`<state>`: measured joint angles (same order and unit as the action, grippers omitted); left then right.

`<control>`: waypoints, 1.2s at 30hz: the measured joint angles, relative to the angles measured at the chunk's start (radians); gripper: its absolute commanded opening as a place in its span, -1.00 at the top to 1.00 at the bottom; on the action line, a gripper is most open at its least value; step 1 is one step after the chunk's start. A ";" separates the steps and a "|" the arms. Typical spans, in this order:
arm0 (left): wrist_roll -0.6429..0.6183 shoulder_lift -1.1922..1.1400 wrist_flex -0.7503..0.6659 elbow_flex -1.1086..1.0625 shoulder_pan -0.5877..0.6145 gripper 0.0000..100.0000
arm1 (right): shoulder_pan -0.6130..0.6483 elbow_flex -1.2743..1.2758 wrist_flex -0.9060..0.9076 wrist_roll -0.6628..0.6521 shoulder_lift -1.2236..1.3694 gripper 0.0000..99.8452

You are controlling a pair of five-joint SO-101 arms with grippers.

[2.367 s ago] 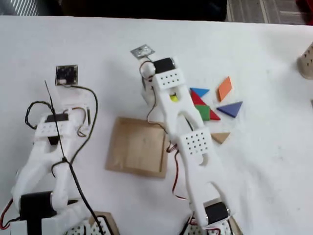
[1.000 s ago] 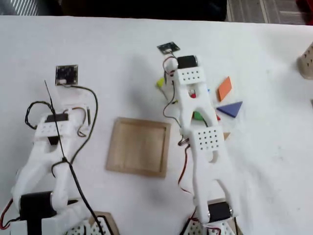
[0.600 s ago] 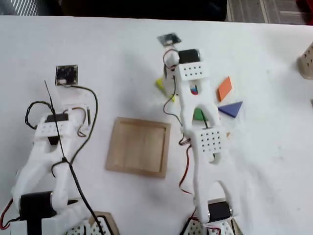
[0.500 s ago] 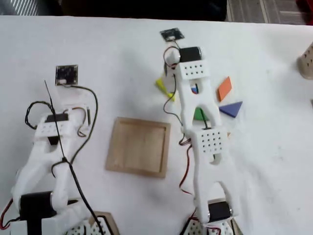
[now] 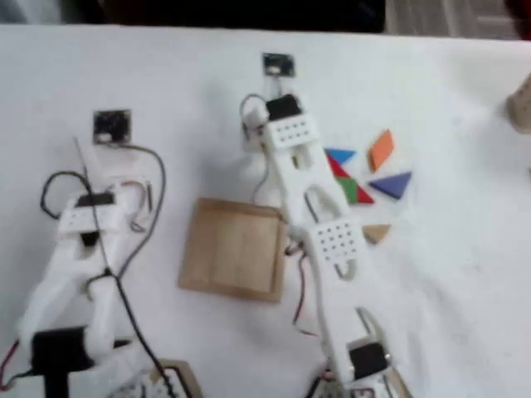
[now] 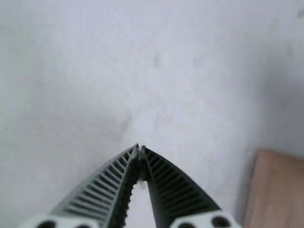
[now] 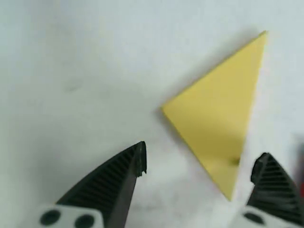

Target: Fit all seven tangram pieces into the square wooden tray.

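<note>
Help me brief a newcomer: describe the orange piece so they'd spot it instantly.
From the wooden tray, look across the arm to the cluster of coloured pieces. The orange piece lies at its far edge, the only orange one, a slanted four-sided shape.

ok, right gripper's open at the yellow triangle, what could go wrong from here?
1. The yellow triangle lies flat on the table, so the open right gripper may push it rather than pinch it.
2. It sits off-centre between the jaws, so closing could spin it away.
</note>
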<state>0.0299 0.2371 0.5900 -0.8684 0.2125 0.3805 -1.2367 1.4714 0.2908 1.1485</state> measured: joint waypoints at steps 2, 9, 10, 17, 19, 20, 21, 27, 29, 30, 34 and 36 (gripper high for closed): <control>0.000 0.000 0.000 0.000 0.000 0.95 | 0.000 0.000 -0.003 0.000 0.017 0.31; 0.000 0.000 0.000 0.000 0.000 0.95 | -0.037 -0.037 -0.002 0.003 0.097 0.87; 0.000 0.000 0.000 0.000 0.000 0.95 | -0.051 -0.046 0.000 0.003 0.100 0.95; 0.000 0.000 0.000 0.000 0.000 0.95 | -0.103 -0.061 0.012 0.002 0.103 0.97; 0.000 0.000 0.000 0.000 0.000 0.95 | -0.109 -0.063 0.031 0.000 0.103 0.96; 0.000 0.000 0.000 0.000 0.000 0.95 | -0.112 -0.066 0.037 0.000 0.103 0.96; 0.000 0.000 0.000 0.000 0.000 0.95 | -0.112 -0.069 0.043 0.000 0.103 0.96; 0.000 0.000 0.000 0.000 0.000 0.95 | -0.110 -0.107 0.143 -0.058 0.103 0.96; 0.000 0.000 0.000 0.000 0.000 0.95 | -0.106 -0.147 0.206 -0.072 0.106 0.97; 0.000 0.000 0.000 0.000 0.000 0.95 | -0.103 -0.163 0.224 -0.081 0.106 0.97; 0.000 0.000 0.000 0.000 0.000 0.95 | -0.124 -0.204 0.241 -0.121 0.071 0.96; 0.000 0.000 0.000 0.000 0.000 0.95 | -0.141 -0.233 0.241 -0.152 0.037 0.96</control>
<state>0.0299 0.2371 0.5900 -0.8684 0.2125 0.2394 -1.4699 1.7123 0.1389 1.1853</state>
